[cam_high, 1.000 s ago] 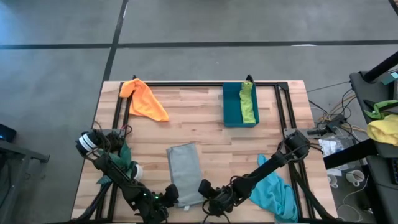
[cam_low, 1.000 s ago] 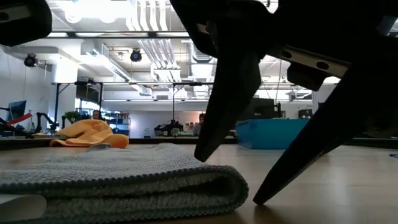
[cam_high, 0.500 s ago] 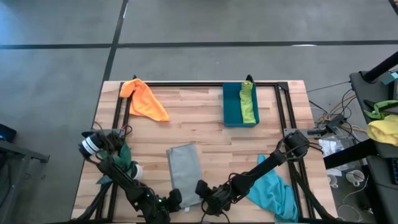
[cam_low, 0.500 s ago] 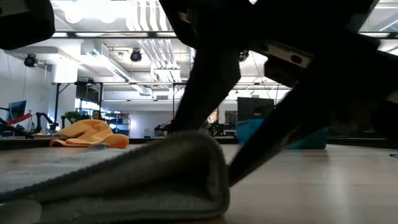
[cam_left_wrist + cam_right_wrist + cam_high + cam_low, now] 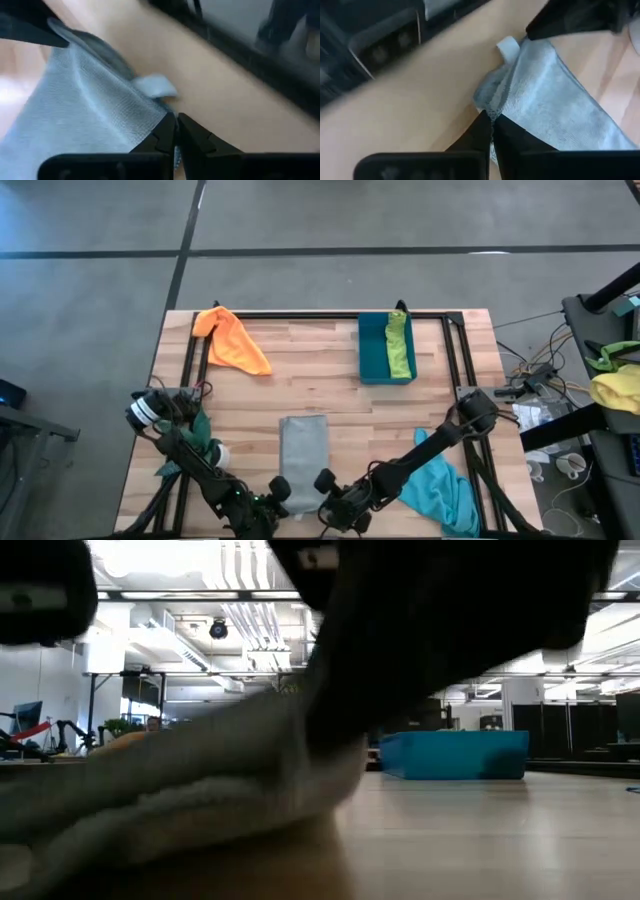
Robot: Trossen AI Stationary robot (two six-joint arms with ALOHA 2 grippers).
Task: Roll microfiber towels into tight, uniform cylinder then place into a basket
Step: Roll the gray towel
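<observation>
The grey towel [image 5: 303, 448] lies lengthwise at the table's near middle, its far part flat on the wood. Its near end [image 5: 200, 780] is raised. My left gripper [image 5: 281, 498] is shut on the near left corner and my right gripper [image 5: 326, 500] on the near right corner. A white label [image 5: 155, 86] sticks out of the near edge. The orange towel [image 5: 232, 340] lies crumpled at the far left. The lime green towel [image 5: 399, 345] lies in the teal basket [image 5: 375, 350] at the far right. The turquoise towel [image 5: 440, 490] lies under my right arm. My left gripper pinches the grey towel's near left corner [image 5: 161, 121] between its two shut fingers, slanting down from the near side. The corner is lifted off the table and the cloth slopes away to the wood. My right gripper pinches the towel's near right corner [image 5: 496, 111] between its shut fingers, slanting down from the near side. The cloth bunches up at the fingertips, and the corner is clear of the table.
A dark green towel lies bunched beside a white round object by my left arm at the table's left edge. A black frame rail [image 5: 330, 314] runs along the far edge. Bare wood lies between the grey towel and the basket.
Both grippers have shut on the grey towel's near corners and risen a little, rolling as they went. The towel's near end has come up off the table, and the towel now lies straighter; its far part has stayed on the wood.
</observation>
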